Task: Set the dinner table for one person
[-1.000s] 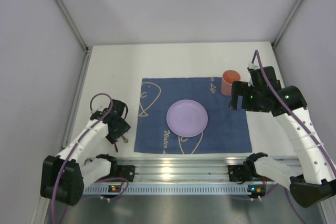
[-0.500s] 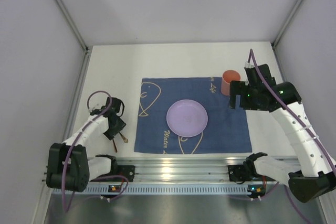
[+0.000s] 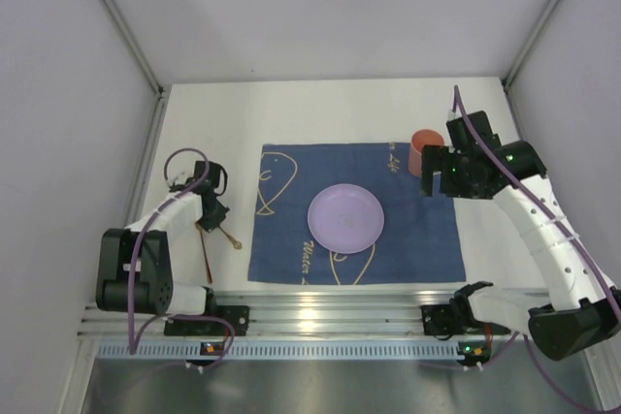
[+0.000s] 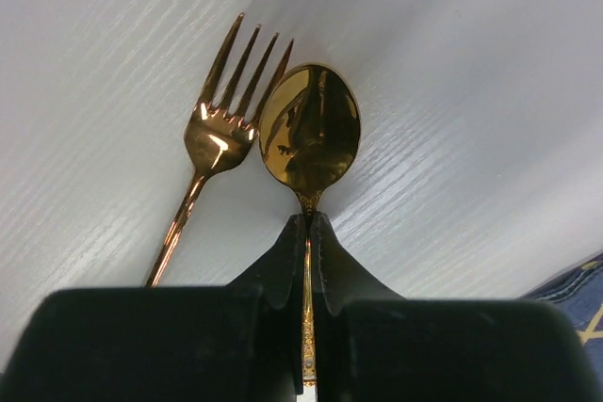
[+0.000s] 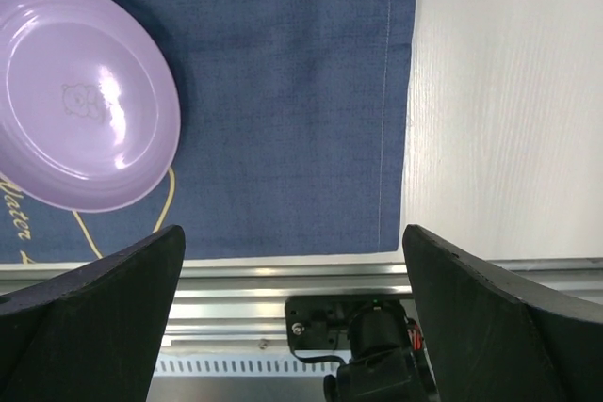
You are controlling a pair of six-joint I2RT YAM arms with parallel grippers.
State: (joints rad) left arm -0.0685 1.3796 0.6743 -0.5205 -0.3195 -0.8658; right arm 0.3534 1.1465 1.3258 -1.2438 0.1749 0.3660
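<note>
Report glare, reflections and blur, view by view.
Left wrist: bright highlight on the fork, dark mirrored reflections in the spoon. Right wrist: soft sheen on the purple plate, image sharp. Top external: glare spot on the metal rail, lighting otherwise even.

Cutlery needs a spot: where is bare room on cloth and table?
Free: cloth strips left and right of the purple plate; white table beyond the cloth's far edge. Crowded: cloth's far right corner, with orange cup and right gripper; table left of the cloth, with left gripper, spoon, fork.
</note>
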